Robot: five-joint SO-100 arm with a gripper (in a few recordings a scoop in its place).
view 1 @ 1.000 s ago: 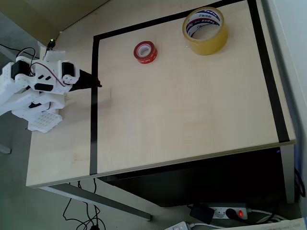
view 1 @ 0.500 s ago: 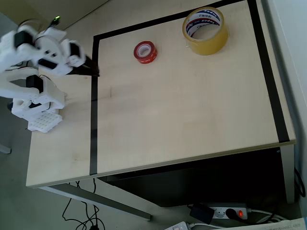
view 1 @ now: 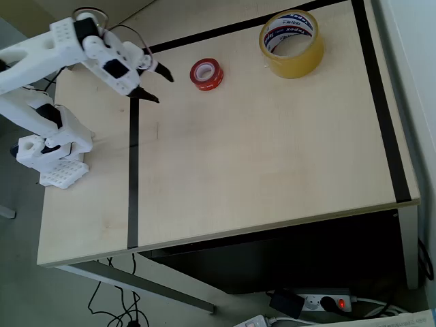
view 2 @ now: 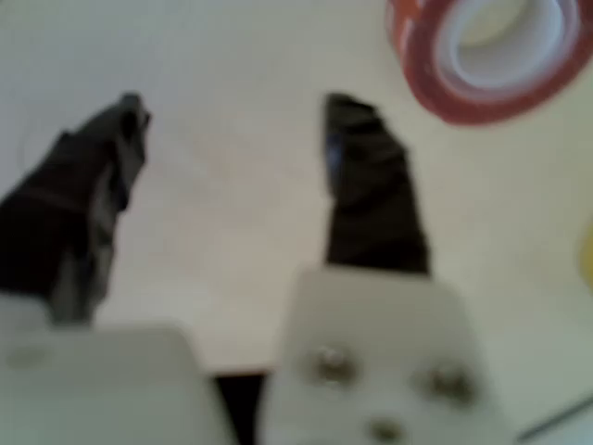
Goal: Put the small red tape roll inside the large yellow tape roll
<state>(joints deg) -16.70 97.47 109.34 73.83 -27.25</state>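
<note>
Gripper jaws released, nothing between them, just left of small red tape roll; large yellow tape roll well right on worktop

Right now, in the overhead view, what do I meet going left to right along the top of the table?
Arm base → open fingers → red roll → yellow roll.

An office or lab: pale desk marked with black tape, power strip underneath
</note>
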